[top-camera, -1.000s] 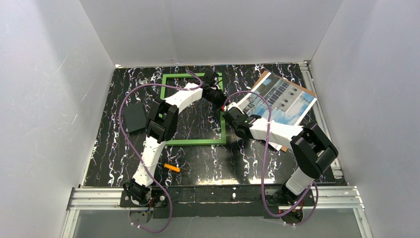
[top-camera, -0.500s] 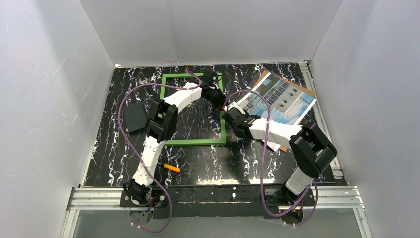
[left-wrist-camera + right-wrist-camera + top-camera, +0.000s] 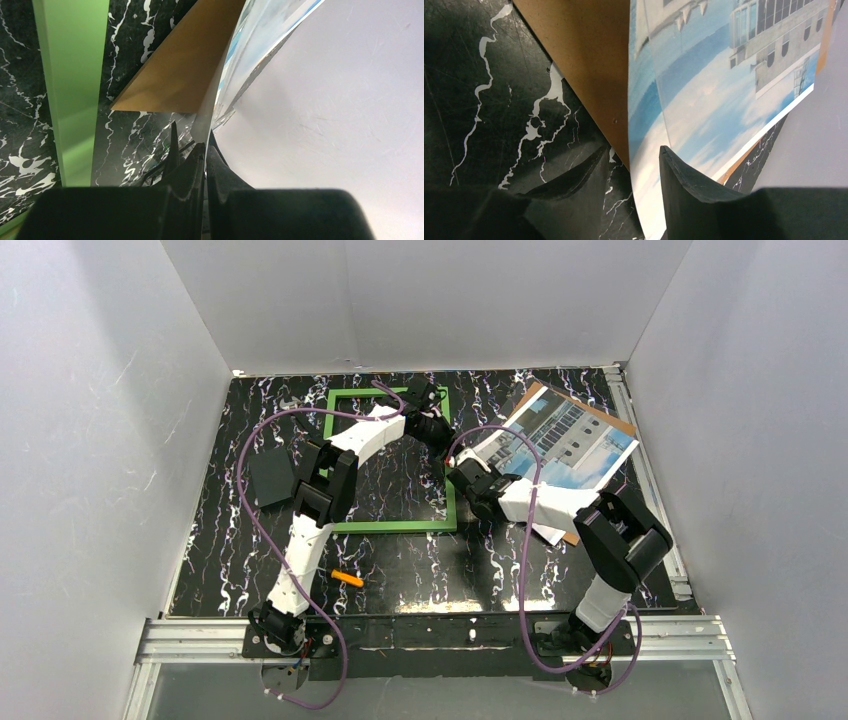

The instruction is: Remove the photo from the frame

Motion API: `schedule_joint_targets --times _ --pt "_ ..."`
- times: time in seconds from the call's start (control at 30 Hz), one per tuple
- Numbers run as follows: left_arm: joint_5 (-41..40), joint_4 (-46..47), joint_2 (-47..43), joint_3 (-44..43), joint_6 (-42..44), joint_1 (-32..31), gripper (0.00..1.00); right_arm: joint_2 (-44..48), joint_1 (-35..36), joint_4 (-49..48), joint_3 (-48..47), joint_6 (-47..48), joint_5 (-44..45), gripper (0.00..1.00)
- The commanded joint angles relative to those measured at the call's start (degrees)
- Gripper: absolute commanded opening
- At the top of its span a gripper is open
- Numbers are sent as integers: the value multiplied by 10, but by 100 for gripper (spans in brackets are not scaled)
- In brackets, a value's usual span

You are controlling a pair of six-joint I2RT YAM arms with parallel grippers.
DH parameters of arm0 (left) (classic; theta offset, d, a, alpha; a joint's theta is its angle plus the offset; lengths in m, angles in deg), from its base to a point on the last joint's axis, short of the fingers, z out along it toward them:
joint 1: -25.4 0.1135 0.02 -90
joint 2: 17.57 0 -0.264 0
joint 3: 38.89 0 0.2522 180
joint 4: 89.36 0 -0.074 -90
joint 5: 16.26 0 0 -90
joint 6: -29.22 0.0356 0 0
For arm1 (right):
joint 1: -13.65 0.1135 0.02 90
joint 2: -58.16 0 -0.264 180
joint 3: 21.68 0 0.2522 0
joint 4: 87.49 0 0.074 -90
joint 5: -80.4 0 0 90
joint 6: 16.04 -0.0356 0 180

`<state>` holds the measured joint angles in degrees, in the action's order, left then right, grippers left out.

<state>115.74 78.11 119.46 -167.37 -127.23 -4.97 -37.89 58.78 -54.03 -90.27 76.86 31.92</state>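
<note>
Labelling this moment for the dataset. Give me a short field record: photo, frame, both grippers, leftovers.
photo: out of the frame, lying on a brown board, right of the frame
frame: flat on the table, empty, tabletop showing through
left gripper: shut, near the frame's far right corner
right gripper: open, photo's edge between its fingers
leftovers: dark square left of the frame; small orange item nearer the arm bases
</note>
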Motion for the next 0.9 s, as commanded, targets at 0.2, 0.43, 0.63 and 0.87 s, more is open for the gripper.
schedule_joint_targets --times 0.2,0.43,0.63,0.87 --pt "41 -41 -18 -12 -10 7 0 -22 -15 -44 0 9 44 42" --pt "44 -41 -13 -13 -15 9 0 -31 -14 -39 -4 10 71 28" --pt "43 -56 -11 -8 -20 10 25 -23 -4 -43 8 12 80 16" --pt "27 -72 -46 37 0 18 59 -25 -1 -34 10 7 92 1"
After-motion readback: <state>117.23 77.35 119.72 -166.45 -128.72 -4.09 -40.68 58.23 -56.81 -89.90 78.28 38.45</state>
